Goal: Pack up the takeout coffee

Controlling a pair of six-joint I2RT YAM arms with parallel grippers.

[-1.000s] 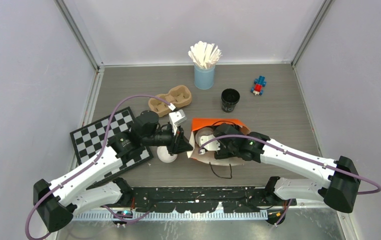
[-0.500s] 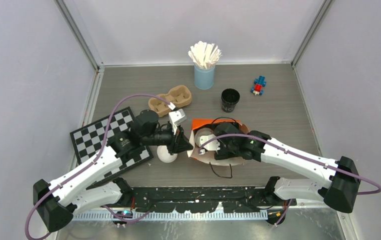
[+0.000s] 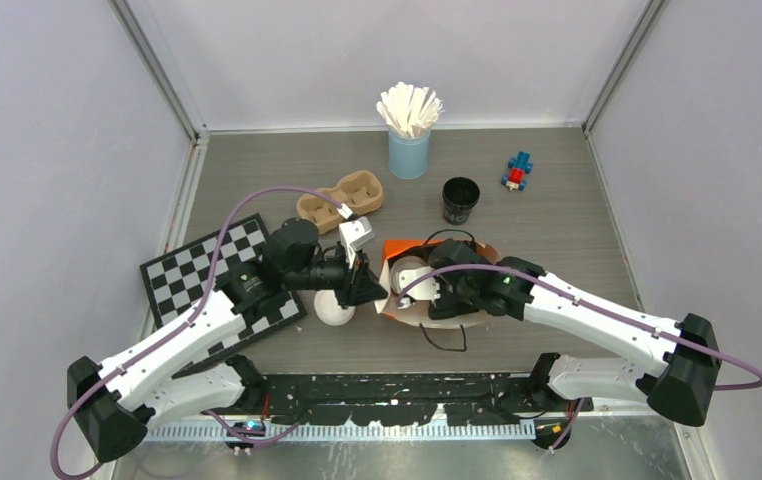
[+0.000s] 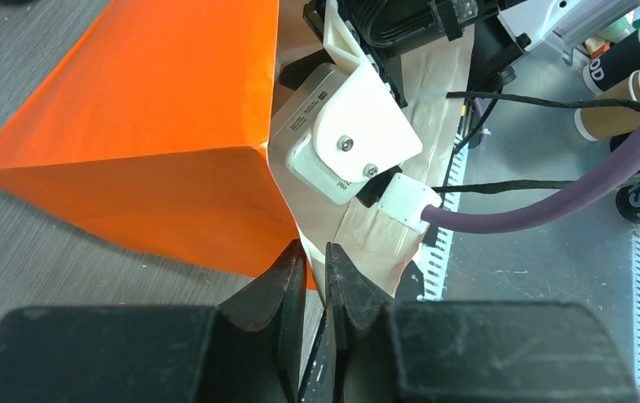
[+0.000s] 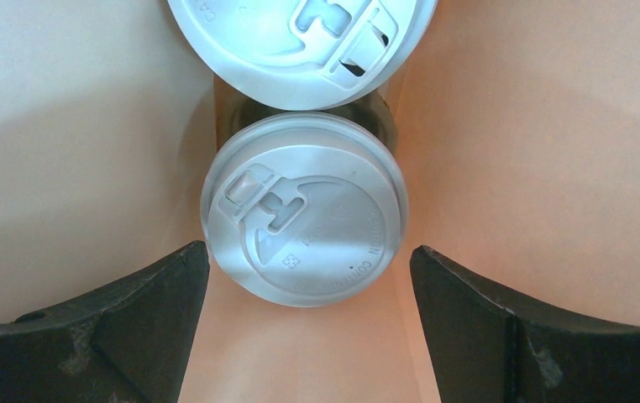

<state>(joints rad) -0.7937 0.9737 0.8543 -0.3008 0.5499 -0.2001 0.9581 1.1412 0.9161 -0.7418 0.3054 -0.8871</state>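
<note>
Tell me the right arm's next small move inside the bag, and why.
Probably back the right gripper straight out of the orange bag. Its jaws stand wide, clear of the lidded cup, and the left gripper pinches the bag's edge open.

Top external view: bright, even, diffuse light from above; soft shadows on the worktop (image 3: 577, 230). Right wrist view: warm orange cast inside the bag (image 5: 552, 126); cup lid (image 5: 304, 210) sharp, lower corners dark.
</note>
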